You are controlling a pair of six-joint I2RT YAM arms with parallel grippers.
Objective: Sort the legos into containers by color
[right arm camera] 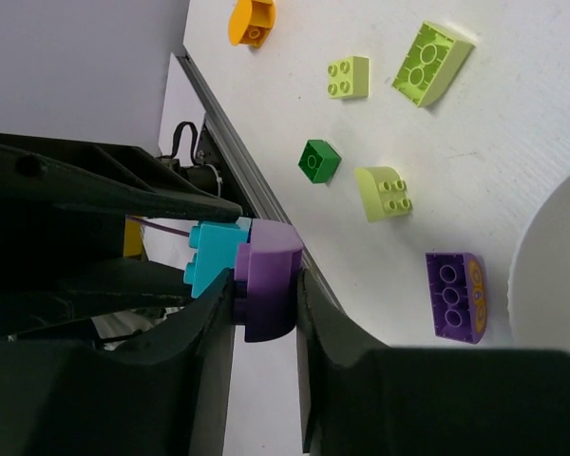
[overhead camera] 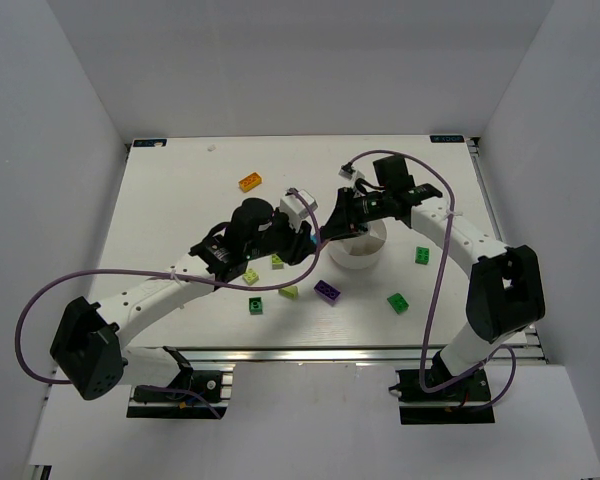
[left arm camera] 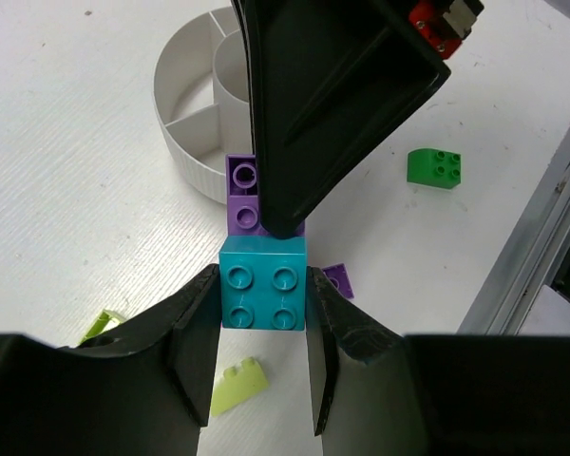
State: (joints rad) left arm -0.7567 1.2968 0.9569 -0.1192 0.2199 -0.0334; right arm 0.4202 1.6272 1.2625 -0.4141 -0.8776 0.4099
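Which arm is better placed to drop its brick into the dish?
Right, probably: the right fingers hold the purple brick, with that arm over the dish. The left fingers hold the cyan brick beside it.

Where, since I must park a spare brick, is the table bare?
Bare: the table left of the orange brick, and along the far edge behind it. Crowded: the dish's near side, among loose bricks.

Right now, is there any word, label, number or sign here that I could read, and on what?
Nothing is legible.
Blue sticker, far left corner of the white table: too small to read.
Second blue sticker, far right corner: too small.
Orange print on the loose purple curved plastic brick: blurred, no letters.
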